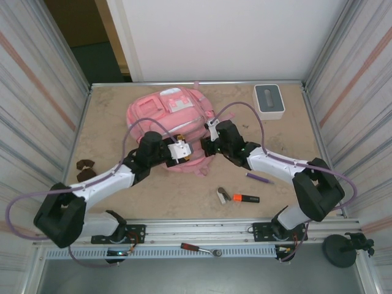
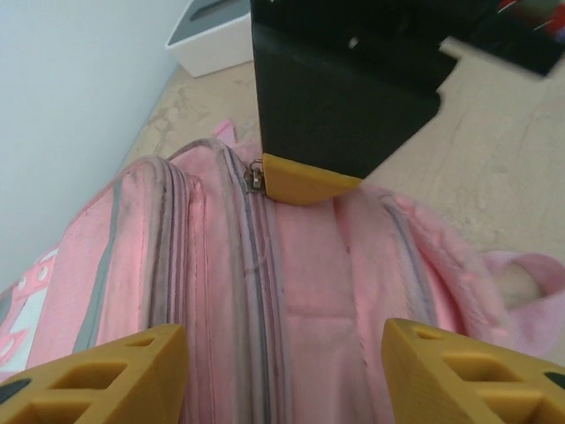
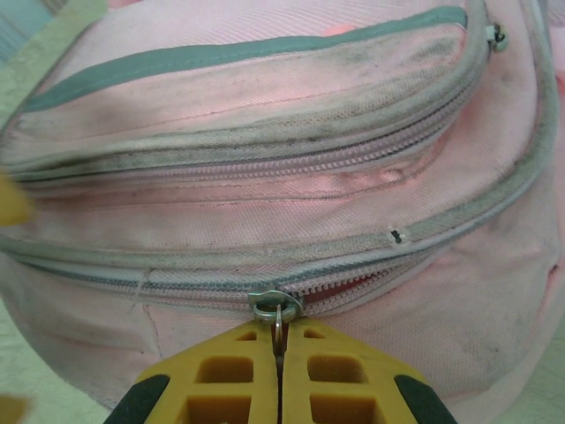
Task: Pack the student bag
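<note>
The pink bag point(image 1: 165, 113) lies toward the back of the table point(image 1: 104, 128), its near edge right under my 2 grippers. My right gripper point(image 3: 280, 353) is clamped on a zipper pull point(image 3: 276, 309) at that edge. My left gripper point(image 2: 284, 362) stands open just above the bag's fabric, facing the right one.

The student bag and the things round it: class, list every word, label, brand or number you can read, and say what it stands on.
No text here can be read.
student bag: pale patch on its front pocket, too small to read from above.
student bag: white print at the edge of the left wrist view, cut off and blurred.
orange marker: no legible label.
white box: no legible marking.
</note>
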Motion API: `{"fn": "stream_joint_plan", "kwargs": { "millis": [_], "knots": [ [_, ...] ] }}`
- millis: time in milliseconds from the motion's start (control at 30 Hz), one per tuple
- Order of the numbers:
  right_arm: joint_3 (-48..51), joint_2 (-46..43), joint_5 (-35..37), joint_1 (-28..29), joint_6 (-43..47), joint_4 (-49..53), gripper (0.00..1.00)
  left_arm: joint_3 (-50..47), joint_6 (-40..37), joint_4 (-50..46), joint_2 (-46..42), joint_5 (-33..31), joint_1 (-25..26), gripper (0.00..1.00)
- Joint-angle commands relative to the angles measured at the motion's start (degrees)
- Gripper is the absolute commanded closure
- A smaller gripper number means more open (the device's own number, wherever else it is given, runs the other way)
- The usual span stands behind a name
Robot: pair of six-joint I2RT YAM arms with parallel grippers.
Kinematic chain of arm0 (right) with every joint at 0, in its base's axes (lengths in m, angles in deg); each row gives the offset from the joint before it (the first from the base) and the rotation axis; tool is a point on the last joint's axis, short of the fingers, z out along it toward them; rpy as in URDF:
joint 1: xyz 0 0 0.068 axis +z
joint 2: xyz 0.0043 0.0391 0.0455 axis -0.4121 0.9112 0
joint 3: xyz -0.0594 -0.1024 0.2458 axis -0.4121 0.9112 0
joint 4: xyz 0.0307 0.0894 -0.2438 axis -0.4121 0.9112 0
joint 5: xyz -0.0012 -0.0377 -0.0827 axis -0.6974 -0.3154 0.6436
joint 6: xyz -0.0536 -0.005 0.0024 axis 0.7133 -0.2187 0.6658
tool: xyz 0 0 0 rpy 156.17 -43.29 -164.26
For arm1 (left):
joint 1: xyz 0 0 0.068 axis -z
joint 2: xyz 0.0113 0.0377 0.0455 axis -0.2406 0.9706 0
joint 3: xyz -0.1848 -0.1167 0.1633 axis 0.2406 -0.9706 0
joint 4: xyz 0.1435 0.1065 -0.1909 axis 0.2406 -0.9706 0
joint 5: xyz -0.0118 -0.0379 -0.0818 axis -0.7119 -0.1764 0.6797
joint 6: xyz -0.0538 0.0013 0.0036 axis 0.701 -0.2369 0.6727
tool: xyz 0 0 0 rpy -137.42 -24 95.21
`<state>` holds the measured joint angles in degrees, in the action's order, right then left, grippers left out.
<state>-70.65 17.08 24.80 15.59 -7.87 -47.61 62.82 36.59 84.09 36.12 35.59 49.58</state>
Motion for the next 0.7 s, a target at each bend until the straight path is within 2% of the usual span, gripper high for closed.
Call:
{"fn": "stream_joint_plan", "kwargs": {
  "millis": [0, 133, 267, 333, 533, 667],
  "knots": [
    [0.28, -4.07, -1.95, 1.28, -1.8, -3.9, 1.0, 3.41, -2.9, -0.71, 3.9, -5.53, 0.47, 0.43],
    [1.63, -5.39, -2.28, 2.17, -1.74, -4.53, 1.0, 4.57, -3.41, 1.31, 6.84, -7.42, 0.49, 0.53],
    [2.84, -6.15, 0.29, 1.83, -0.5, -2.64, 1.0, 3.24, -3.1, 2.47, 6.61, -5.64, -0.65, 0.81],
    [2.59, -5.72, 2.42, 0.98, 0.14, 0.02, 1.0, 1.59, -2.48, 3.5, 4.97, -3.46, -1.86, 0.89],
    [3.28, -3.5, 8.33, -3.66, 1.07, 2.79, 1.0, -5.56, 4.9, 11.66, -3.13, 10.24, -10.19, 0.95],
    [2.73, -2.18, 8.76, -5.73, 0.29, 1.75, 1.0, -8.61, 8.01, 15.99, -5.33, 12.73, -14.73, 0.96]
  ]
}}
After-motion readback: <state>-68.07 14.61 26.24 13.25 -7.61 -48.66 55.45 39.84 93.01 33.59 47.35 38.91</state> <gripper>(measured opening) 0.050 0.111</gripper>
